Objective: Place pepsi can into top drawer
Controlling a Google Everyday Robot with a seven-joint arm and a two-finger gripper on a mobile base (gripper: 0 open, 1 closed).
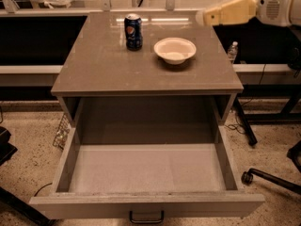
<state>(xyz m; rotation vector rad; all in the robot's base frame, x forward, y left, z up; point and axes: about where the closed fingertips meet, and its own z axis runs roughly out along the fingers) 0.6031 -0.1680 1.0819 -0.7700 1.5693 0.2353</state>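
The task was judged to be near its beginning. The pepsi can (133, 31) was seen upright on the far part of the cabinet top (117, 67), near the white bowl (175, 50) and to its left, touched by nothing. The top drawer (146, 169) was found pulled far out, with nothing seen on its pale floor, so the opening was counted as done. The gripper (203, 18) was held in the air at the upper right, over the far right corner of the cabinet top, well apart from the can. Whether it was released or clenched could not be told. The reaching, grasping, carrying and putting down were all left to be done.
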